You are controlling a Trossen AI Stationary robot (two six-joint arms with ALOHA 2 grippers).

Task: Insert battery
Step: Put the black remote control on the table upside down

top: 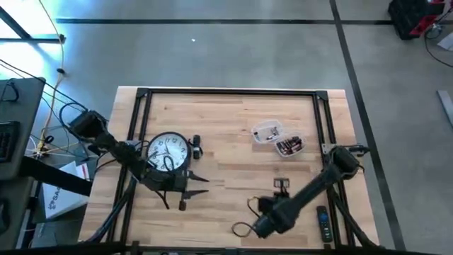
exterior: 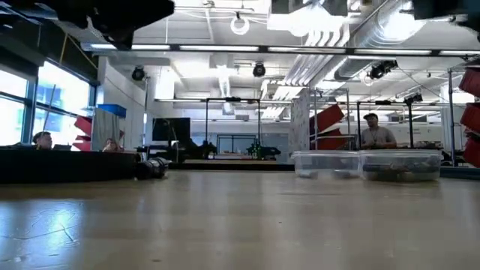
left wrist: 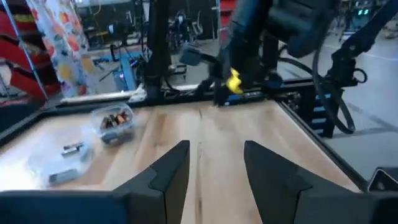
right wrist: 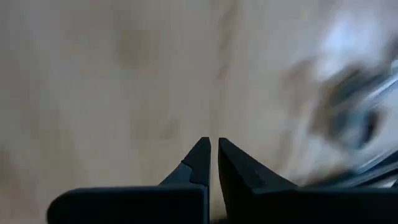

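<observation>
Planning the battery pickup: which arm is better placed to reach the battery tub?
Probably right. The right gripper hovers nearer the battery tub, though its fingers are shut. The left gripper, open, sits beside the clock.

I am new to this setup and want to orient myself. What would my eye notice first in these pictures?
Probably the round white clock lying on the wooden table at its left side, with the left gripper open just beside it. Next, two clear containers right of centre, one holding batteries. The right gripper, nearly shut and empty, hovers over bare wood near the front.
</observation>
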